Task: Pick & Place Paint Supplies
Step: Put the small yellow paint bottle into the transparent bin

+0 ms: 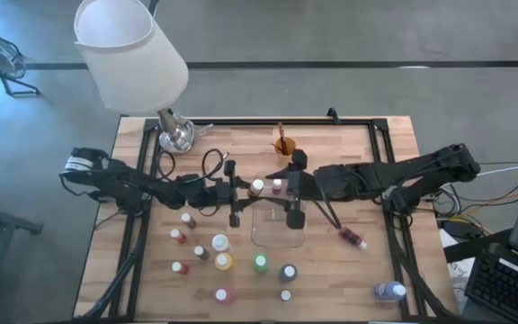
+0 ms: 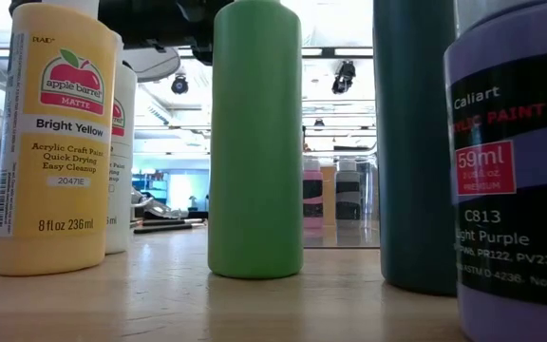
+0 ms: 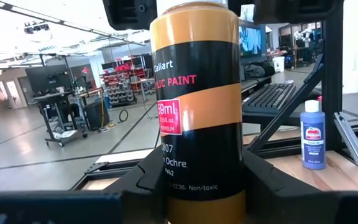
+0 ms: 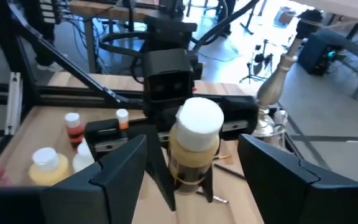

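Observation:
My left gripper (image 1: 248, 189) reaches in from the table's left and is shut on an ochre paint bottle with a white cap (image 1: 257, 186), just past the clear tray's far edge (image 1: 277, 209). The bottle fills the left wrist view (image 3: 194, 106). My right gripper (image 1: 288, 192) faces it from the table's right, open; its fingers (image 4: 117, 174) stand apart on either side of the bottle (image 4: 194, 140) without touching it. A pink bottle (image 1: 277, 186) stands next to the ochre one. Several more bottles stand on the near half of the table, among them yellow (image 1: 223, 261) and green (image 1: 260, 263). My left gripper pinches the ochre bottle's lower body (image 3: 166, 186) between its two fingers (image 3: 272, 183). The fingers come level from the table's left side. The bottle stands upright in the hold; its base is clear of the table.
An orange cup (image 1: 284, 144) with a brush stands behind the grippers. A lamp (image 1: 133, 54) with a metal base (image 1: 176, 135) is at the far left. A red bottle (image 1: 352, 238) lies right of the tray. A purple bottle (image 1: 389, 291) stands near the near right corner.

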You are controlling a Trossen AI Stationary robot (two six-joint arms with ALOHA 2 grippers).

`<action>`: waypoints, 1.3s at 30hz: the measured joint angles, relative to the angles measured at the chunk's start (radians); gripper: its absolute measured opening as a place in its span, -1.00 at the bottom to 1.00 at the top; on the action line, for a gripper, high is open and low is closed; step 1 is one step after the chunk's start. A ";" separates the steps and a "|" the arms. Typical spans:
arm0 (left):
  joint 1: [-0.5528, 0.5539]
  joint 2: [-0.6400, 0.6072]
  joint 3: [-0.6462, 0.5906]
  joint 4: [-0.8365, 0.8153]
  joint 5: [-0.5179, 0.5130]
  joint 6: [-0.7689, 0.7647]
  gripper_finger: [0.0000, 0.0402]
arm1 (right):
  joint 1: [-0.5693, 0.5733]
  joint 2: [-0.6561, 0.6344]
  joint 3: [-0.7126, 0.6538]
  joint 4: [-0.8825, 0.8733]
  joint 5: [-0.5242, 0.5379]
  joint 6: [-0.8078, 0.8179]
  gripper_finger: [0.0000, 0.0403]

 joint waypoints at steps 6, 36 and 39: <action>0.000 0.000 0.000 0.000 0.000 0.001 -0.36 | -0.021 0.000 0.000 0.000 -0.006 0.021 0.19; 0.001 0.000 0.000 -0.005 -0.001 0.004 -0.35 | -0.042 0.049 -0.001 0.097 -0.058 -0.017 -0.13; 0.000 0.000 0.003 -0.010 -0.001 0.004 -0.35 | -0.046 0.049 -0.001 0.100 -0.061 -0.017 -0.16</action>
